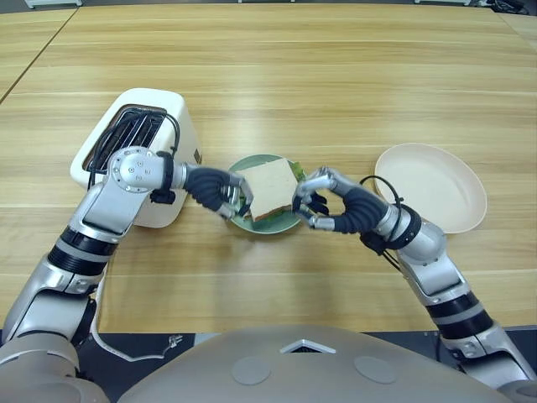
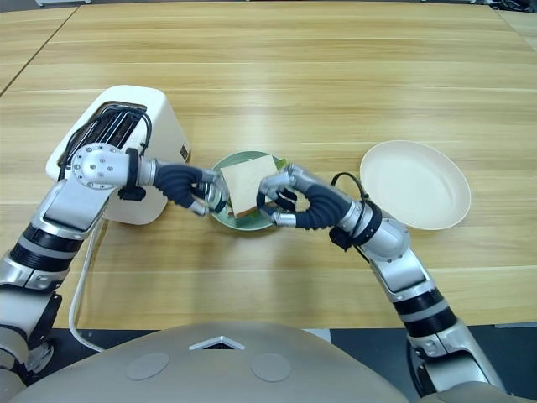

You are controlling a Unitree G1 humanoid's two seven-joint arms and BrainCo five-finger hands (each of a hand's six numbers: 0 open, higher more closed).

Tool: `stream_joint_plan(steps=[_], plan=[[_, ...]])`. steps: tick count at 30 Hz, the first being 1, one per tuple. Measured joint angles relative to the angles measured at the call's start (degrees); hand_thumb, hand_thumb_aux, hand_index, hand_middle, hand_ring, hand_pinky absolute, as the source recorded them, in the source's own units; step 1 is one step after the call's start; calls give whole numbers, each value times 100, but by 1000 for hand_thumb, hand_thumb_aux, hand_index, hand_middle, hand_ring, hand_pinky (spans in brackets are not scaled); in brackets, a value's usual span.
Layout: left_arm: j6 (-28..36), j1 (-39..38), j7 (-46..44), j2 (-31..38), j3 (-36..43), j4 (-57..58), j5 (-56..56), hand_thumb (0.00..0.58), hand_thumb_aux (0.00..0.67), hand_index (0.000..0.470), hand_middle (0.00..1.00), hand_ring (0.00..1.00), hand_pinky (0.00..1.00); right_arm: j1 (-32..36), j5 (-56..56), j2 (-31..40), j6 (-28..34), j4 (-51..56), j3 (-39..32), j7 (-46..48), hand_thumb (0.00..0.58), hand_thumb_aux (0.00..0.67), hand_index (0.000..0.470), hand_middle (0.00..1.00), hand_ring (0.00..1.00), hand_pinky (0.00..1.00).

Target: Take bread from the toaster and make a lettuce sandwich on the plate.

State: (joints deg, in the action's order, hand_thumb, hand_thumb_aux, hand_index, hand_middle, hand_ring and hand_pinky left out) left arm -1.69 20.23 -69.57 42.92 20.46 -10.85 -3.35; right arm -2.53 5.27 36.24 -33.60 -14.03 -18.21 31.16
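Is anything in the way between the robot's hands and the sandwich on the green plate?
Nothing visible does. The left hand is beside the sandwich on one side, the right hand on the other. The toaster and the bowl stand well off to the sides.

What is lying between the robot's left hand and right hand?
The green plate, carrying a bread slice over lettuce; both eye views show it.

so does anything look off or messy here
Nothing looks spilled or broken. The top bread slice lies a bit skewed on the green plate, with lettuce poking out at its far right corner and along its near edge.
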Motion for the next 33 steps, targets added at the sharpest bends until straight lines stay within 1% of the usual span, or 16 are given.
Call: stream_joint_plan(steps=[4,7,10,16,19,23,24,25,26,27,28,29,30,31,32,33], plan=[[-144,-203,-227,176,474,-66,-405,580,670,470,1000,1000,1000,-318,-1015,426,270,306,-423,653,580,670,470,1000,1000,1000],[-219,-250,-176,130,810,-10,-829,580,670,470,1000,1000,1000,-331,-1594,413,413,573,-635,747,580,670,470,1000,1000,1000],[-280,-230,85,-127,1242,453,-1532,580,670,470,1000,1000,1000,-135,-2139,122,476,1040,-750,571,580,670,470,1000,1000,1000],[-538,243,652,-616,1555,1381,-2086,580,670,470,1000,1000,1000,670,-2869,-627,249,2413,-789,-515,580,670,470,1000,1000,1000],[-642,583,1139,-801,1569,1960,-2334,580,670,470,1000,1000,1000,1195,-3360,-978,64,3325,-744,-1504,580,670,470,1000,1000,1000],[-807,852,1473,-947,1559,2476,-2434,580,670,470,1000,1000,1000,1359,-3678,-1090,-162,3756,-722,-2158,580,670,470,1000,1000,1000],[-838,887,1569,-988,1539,2583,-2440,580,670,470,1000,1000,1000,1361,-3700,-1105,-209,3801,-722,-2243,580,670,470,890,890,890],[-896,904,1672,-1011,1507,2659,-2440,454,357,251,533,533,533,1358,-3723,-1116,-248,3820,-723,-2317,580,670,470,243,243,243],[-966,904,1804,-1035,1445,2734,-2428,83,50,35,0,0,0,1339,-3777,-1107,-353,3797,-720,-2402,580,670,470,0,0,0],[-1019,871,1827,-1049,1370,2746,-2347,0,0,0,0,0,0,1283,-3778,-1102,-407,3679,-680,-2444,580,670,470,0,0,0],[-1059,804,1825,-1046,1272,2726,-2205,0,0,0,0,0,0,1197,-3712,-1094,-449,3503,-599,-2459,564,560,393,0,0,0],[-1166,693,1830,-1035,1049,2574,-1882,0,0,0,0,0,0,1029,-3490,-1068,-495,3160,-443,-2501,524,462,324,0,0,0],[-1274,601,1956,-1035,746,2396,-1522,0,0,0,0,0,0,845,-3141,-1061,-533,2763,-227,-2528,476,386,271,0,0,0],[-1326,596,2066,-1031,498,2284,-1326,0,0,0,0,0,0,762,-2912,-1048,-547,2513,-82,-2537,441,342,240,0,0,0],[-1389,593,2252,-1026,190,2139,-1113,0,0,0,0,0,0,654,-2663,-1038,-574,2219,87,-2557,316,218,153,0,0,0],[-1430,611,2584,-1029,-309,1937,-839,0,0,0,0,0,0,496,-2359,-1015,-589,1815,318,-2578,40,24,17,0,0,0]])
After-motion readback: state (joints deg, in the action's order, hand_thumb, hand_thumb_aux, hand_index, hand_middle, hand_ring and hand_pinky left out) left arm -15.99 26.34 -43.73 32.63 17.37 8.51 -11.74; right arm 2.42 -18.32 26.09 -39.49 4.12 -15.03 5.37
